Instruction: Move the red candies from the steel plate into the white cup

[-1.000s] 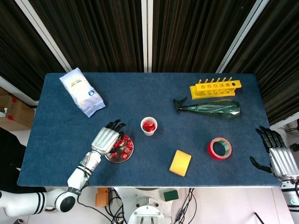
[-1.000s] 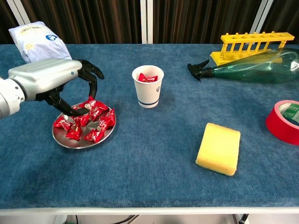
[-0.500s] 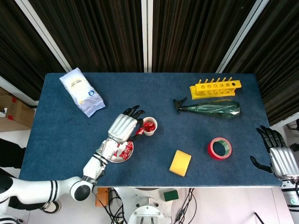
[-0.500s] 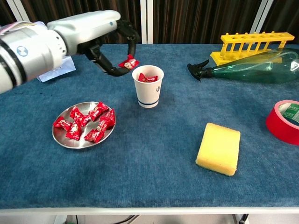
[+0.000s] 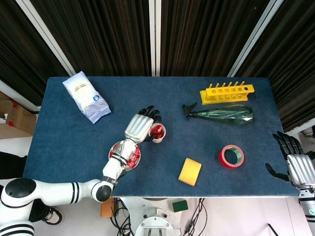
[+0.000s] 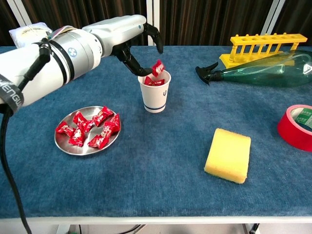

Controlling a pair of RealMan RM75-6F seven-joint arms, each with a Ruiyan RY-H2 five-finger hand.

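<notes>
The white cup (image 5: 157, 133) (image 6: 155, 95) stands mid-table with red candies inside. Left of it, the steel plate (image 5: 135, 162) (image 6: 87, 150) carries several red candies (image 6: 90, 127). My left hand (image 5: 140, 127) (image 6: 130, 35) hovers over the cup's left rim, thumb and fingers apart. One red candy (image 6: 157, 67) is in the air just above the cup's mouth, at the thumb's tip. My right hand (image 5: 298, 167) rests off the table's right edge, fingers spread and empty; the chest view does not show it.
A white bag (image 5: 86, 97) (image 6: 34, 36) lies at the far left. A yellow rack (image 5: 226, 92) and green spray bottle (image 5: 221, 114) sit far right. Red tape (image 5: 231, 156) and a yellow sponge (image 5: 190, 171) (image 6: 227, 155) lie right of the cup.
My left hand lifted a candy off the plate, carried it right over the cup, then spread its fingers; the candy is still at the thumb's tip. The right hand stayed put.
</notes>
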